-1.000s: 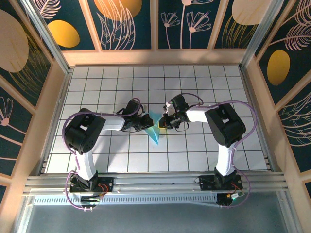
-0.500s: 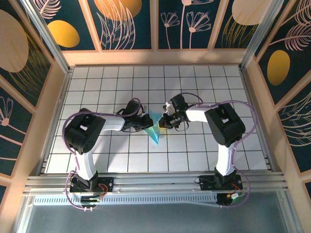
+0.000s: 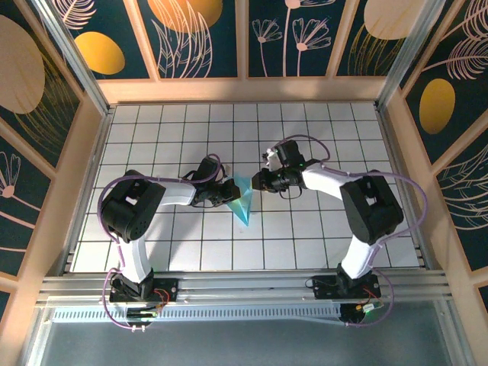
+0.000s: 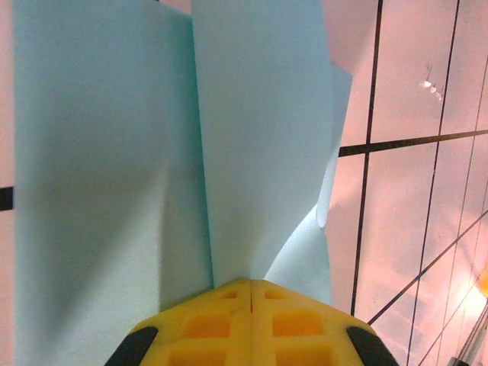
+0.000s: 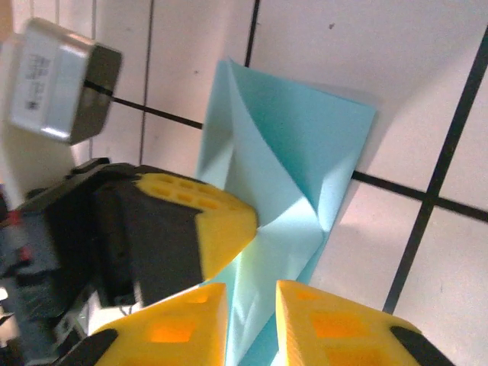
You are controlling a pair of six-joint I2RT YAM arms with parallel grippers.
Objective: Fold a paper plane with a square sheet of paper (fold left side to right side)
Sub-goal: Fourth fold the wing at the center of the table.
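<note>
The light-blue paper lies folded at the table's centre, a narrow creased shape with its point toward the near edge. My left gripper is shut on its left side. In the left wrist view the yellow fingertips meet on a raised fold of the paper. My right gripper sits at the paper's far right corner. In the right wrist view its jaws stand a little apart with paper showing in the gap. The left gripper's yellow fingertip presses the paper just ahead.
The white gridded table is boxed in by wooden walls at the back and both sides. An aluminium rail carrying both arm bases runs along the near edge. A grey box sits on the left arm's wrist.
My right gripper has opened slightly off the paper and drawn a little toward the far side, its arm swinging out to the right. The left gripper and paper stay put.
</note>
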